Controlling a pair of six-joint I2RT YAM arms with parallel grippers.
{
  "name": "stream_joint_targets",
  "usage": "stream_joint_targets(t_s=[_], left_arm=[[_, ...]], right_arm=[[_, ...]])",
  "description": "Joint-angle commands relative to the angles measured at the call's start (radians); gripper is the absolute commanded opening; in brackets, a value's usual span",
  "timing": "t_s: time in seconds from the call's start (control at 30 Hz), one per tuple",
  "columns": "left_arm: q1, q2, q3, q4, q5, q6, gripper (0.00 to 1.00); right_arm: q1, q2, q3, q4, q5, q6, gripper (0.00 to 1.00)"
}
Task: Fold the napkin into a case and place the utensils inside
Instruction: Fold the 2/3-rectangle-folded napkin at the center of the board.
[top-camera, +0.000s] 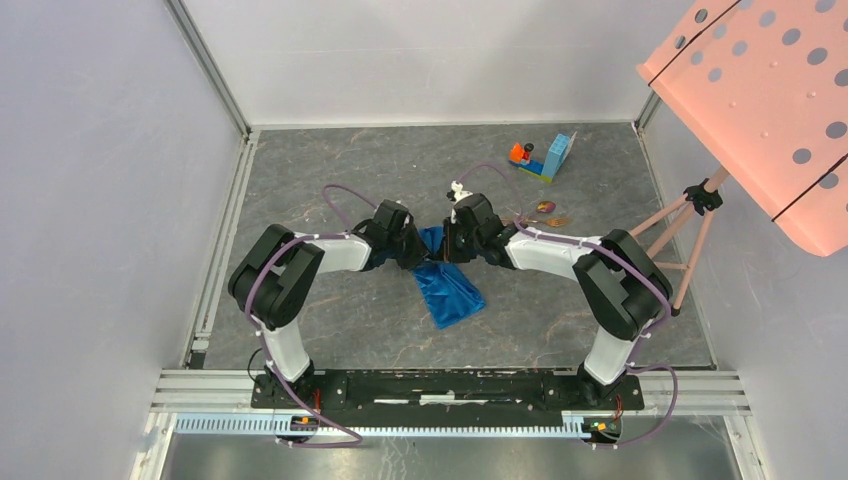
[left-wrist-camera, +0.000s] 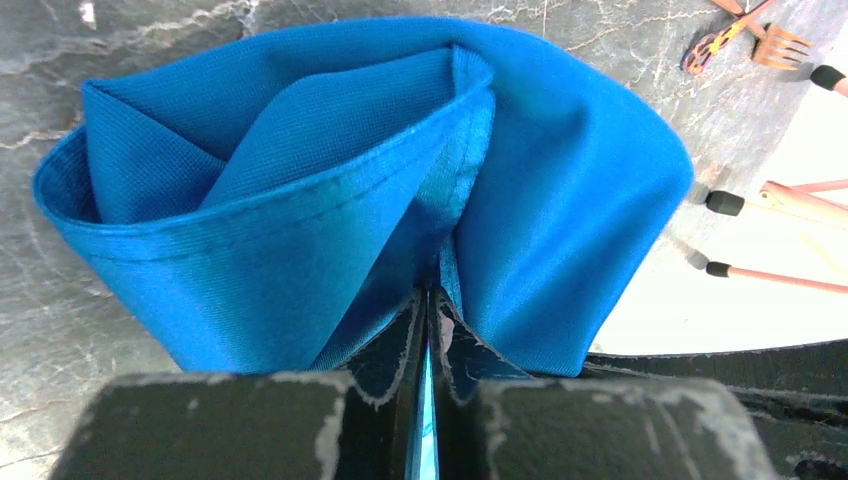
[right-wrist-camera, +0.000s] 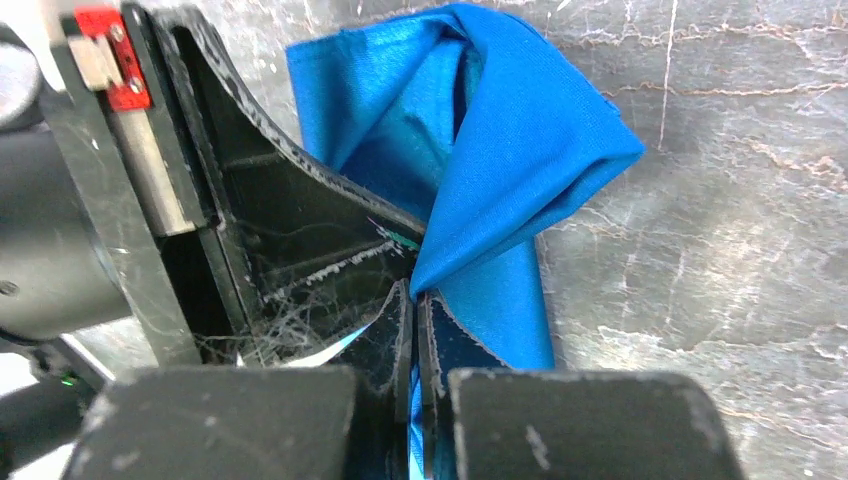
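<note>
Left gripper (left-wrist-camera: 428, 310) and right gripper (right-wrist-camera: 413, 305) both clamp the napkin (top-camera: 455, 292), bunched mid-surface (top-camera: 340, 160). Fold looks unfinished, no case yet. Utensils (top-camera: 551, 214) lie apart, far right, not inserted.

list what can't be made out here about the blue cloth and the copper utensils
- Top view: where each pincer grips the bright blue shiny cloth napkin; the two wrists cover it.
- Top view: the thin copper-gold metal utensils are too small to count; the left wrist view cuts them off at its top edge.
- Wrist views: how many cloth layers sit in the left pincer and right pincer; the shut fingers hide them.
</note>
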Motion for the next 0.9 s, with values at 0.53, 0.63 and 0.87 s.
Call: stream_joint_targets(t_s=[0.53, 0.63, 0.87], left_arm=[[0.066, -0.321, -0.104, -0.167, 0.054, 0.100, 0.45], [0.124, -0.358, -0.163, -0.172, 0.048, 0.106, 0.45], [0.158, -0.248, -0.164, -0.109, 0.069, 0.118, 0.48]], right_arm=[[0.022, -0.031, -0.068, 0.164, 0.063, 0.178, 0.00], [0.021, -0.036, -0.067, 0.160, 0.063, 0.173, 0.00], [0.034, -0.036, -0.054, 0.155, 0.065, 0.174, 0.00]])
